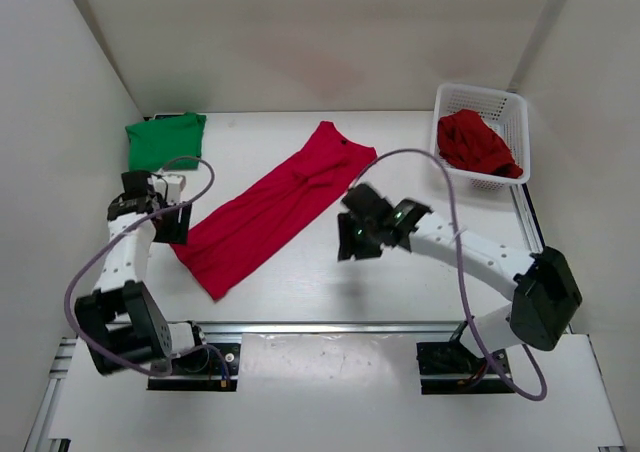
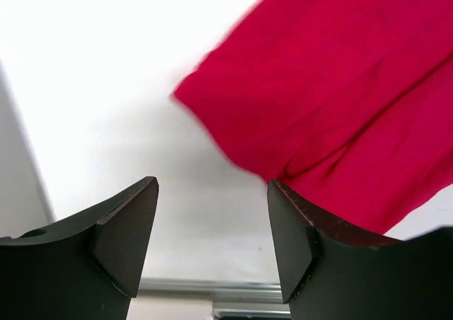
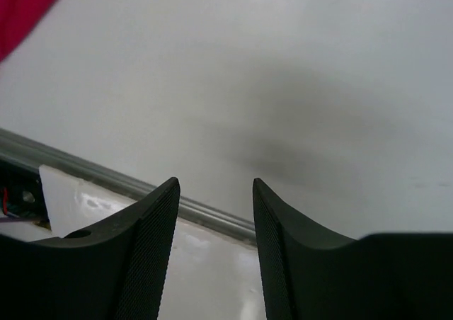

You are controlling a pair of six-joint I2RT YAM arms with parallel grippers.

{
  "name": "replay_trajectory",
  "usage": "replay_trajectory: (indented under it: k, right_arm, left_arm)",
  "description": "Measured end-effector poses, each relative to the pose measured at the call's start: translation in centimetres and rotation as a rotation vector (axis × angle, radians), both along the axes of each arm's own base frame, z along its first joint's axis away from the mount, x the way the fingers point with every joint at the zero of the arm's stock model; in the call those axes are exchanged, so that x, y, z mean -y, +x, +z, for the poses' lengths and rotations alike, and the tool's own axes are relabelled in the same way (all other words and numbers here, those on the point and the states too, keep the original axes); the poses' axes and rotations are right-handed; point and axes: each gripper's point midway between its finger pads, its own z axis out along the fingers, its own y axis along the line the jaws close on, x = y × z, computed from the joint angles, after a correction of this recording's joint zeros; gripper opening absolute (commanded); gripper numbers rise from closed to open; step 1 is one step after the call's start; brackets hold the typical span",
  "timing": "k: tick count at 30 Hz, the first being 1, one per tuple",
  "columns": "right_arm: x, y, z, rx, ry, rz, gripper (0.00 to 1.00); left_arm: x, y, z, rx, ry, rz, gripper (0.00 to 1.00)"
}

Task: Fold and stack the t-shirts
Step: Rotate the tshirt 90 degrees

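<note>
Red t-shirt, centre: soft matt cloth, creased.
Green t-shirt, 10 o'clock: matt cloth, smooth.
Basket, 2 o'clock: white plastic mesh.
Table: smooth white, faint sheen.
Right gripper: black matt fingers, finely ribbed.

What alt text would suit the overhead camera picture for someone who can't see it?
A red t-shirt, folded lengthwise, lies diagonally on a white table, with the left tool at its near end and the right tool to its right, neither holding it. A folded green t-shirt sits far left; a second red t-shirt lies crumpled in a white basket far right.
</note>
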Motion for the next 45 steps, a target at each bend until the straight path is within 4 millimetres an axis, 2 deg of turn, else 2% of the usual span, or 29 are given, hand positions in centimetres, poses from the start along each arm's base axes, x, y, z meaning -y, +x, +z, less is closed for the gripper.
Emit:
replay_trajectory:
  k: [3, 5, 7, 11, 13, 16, 19, 25, 29, 31, 34, 36, 37, 39, 42, 45]
  right_arm:
    - [-4.3, -4.0, -2.3, -0.022, 0.040, 0.037, 0.50]
    - [-7.6, -5.3, -2.8, -0.028, 0.103, 0.036, 0.50]
    - [-10.6, -5.5, -3.1, -0.045, 0.152, 0.011, 0.48]
    - [-17.9, -4.2, -3.5, -0.048, 0.194, -0.050, 0.48]
    - [-21.1, -4.1, -3.6, -0.044, 0.205, -0.063, 0.47]
    - [-25.0, -4.1, -3.6, -0.053, 0.227, -0.081, 0.48]
    - [-27.4, -3.8, -4.1, -0.081, 0.219, -0.124, 0.50]
    - [-29.4, -1.7, -7.0, -0.153, 0.136, -0.218, 0.53]
    - [-30.5, -0.2, -9.4, -0.220, 0.087, -0.274, 0.53]
    - [-30.8, 0.5, -9.5, -0.255, 0.084, -0.301, 0.53]
    - [-29.8, 0.7, -9.8, -0.314, 0.055, -0.335, 0.46]
    - [-28.8, 0.6, -10.0, -0.348, 0.026, -0.357, 0.23]
    - [-28.3, 0.5, -10.2, -0.362, 0.005, -0.369, 0.18]
    - [-27.7, 0.4, -10.4, -0.382, -0.018, -0.375, 0.17]
    - [-27.1, -0.1, -10.6, -0.402, -0.043, -0.375, 0.21]
    - [-25.4, -1.0, -10.7, -0.418, -0.102, -0.380, 0.22]
  left_arm:
    - [-1.5, -1.2, 2.8, 0.094, 0.003, 0.112, 0.76]
    - [-1.9, -2.0, 4.5, 0.150, 0.008, 0.162, 0.77]
    - [-1.5, -2.6, 6.0, 0.193, 0.007, 0.180, 0.78]
    - [-0.6, -3.4, 8.0, 0.244, -0.003, 0.191, 0.79]
    - [-0.6, -3.7, 8.0, 0.241, -0.014, 0.209, 0.79]
    - [-1.2, -4.2, 6.9, 0.192, -0.044, 0.247, 0.78]
    - [-2.0, -4.5, 5.5, 0.124, -0.068, 0.277, 0.79]
    - [-2.7, -3.9, 3.7, 0.046, -0.087, 0.246, 0.79]
    - [-2.6, -3.1, 3.7, 0.036, -0.094, 0.206, 0.78]
    - [-2.7, -2.5, 4.0, 0.043, -0.096, 0.187, 0.78]
    - [-3.0, -1.5, 4.3, 0.059, -0.095, 0.166, 0.78]
    - [-3.0, -1.1, 4.2, 0.060, -0.100, 0.155, 0.77]
    - [-3.0, -0.9, 4.0, 0.056, -0.105, 0.150, 0.78]
    - [-3.0, -0.8, 3.6, 0.043, -0.114, 0.139, 0.77]
    - [-3.1, -0.5, 3.4, 0.033, -0.117, 0.124, 0.78]
    - [-3.0, -0.3, 3.5, 0.037, -0.106, 0.100, 0.78]
